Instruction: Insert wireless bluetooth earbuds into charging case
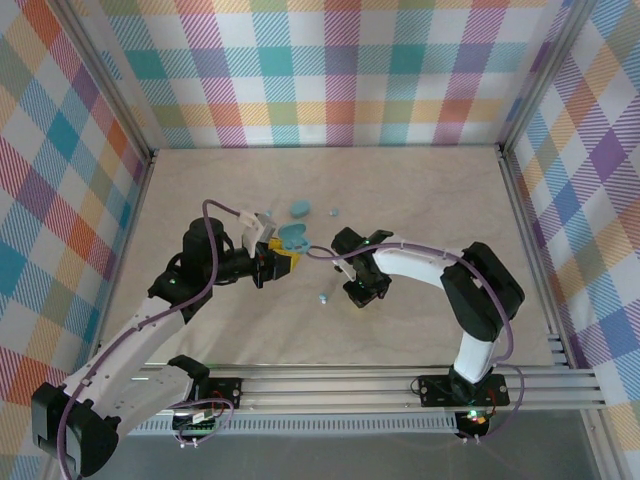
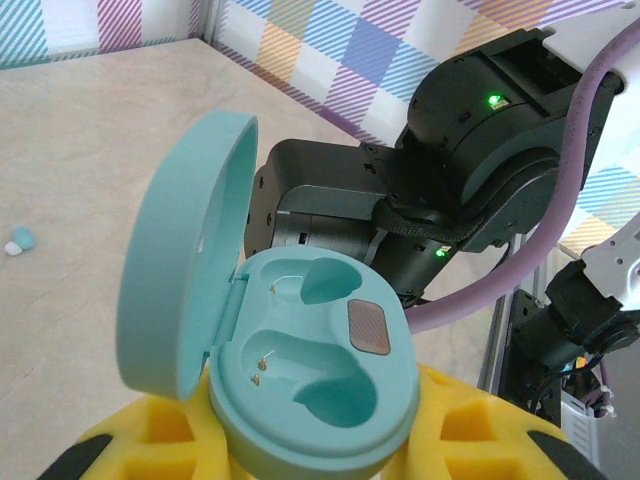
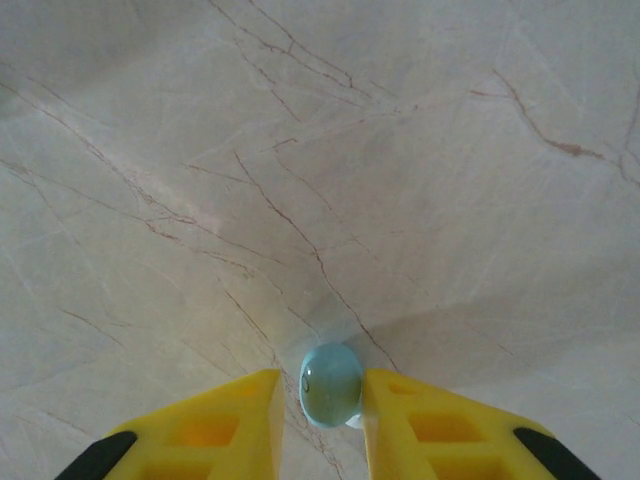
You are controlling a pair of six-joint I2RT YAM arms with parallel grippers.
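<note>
1. Earbud point(image 3: 330, 383), a tiny pale teal bead, sits between the yellow fingertips of the right gripper point(image 3: 320, 388), low over the marbled table point(image 3: 300, 150). The jaws are drawn in narrow around it. The pad point(image 3: 430, 430) on the right of the wrist view touches it. I cannot tell whether the other pad presses on it, or whether it is lifted off the surface.
2. Seen from above, the right gripper point(image 1: 355, 292) points down at the table near its middle. A second earbud point(image 1: 322, 298) lies loose on the table just to its left.
3. A little farther back, the left gripper point(image 1: 270, 257) is pressed together on the charging case point(image 1: 292, 238). In its wrist view the left gripper point(image 2: 315, 445) clamps the base of the charging case point(image 2: 330, 400) from both sides with its yellow fingers. The lid point(image 2: 185, 250) is swung open and stands up along the left of the base. Two moulded wells face upward, with gold pins showing in them.
4. Beyond that, a second case point(image 1: 298, 208) lies on the table. A third earbud point(image 1: 334, 211) rests near it on the right, apart from it.
5. Farthest off, the plaid wall point(image 1: 330, 70) closes the back of the table.
</note>
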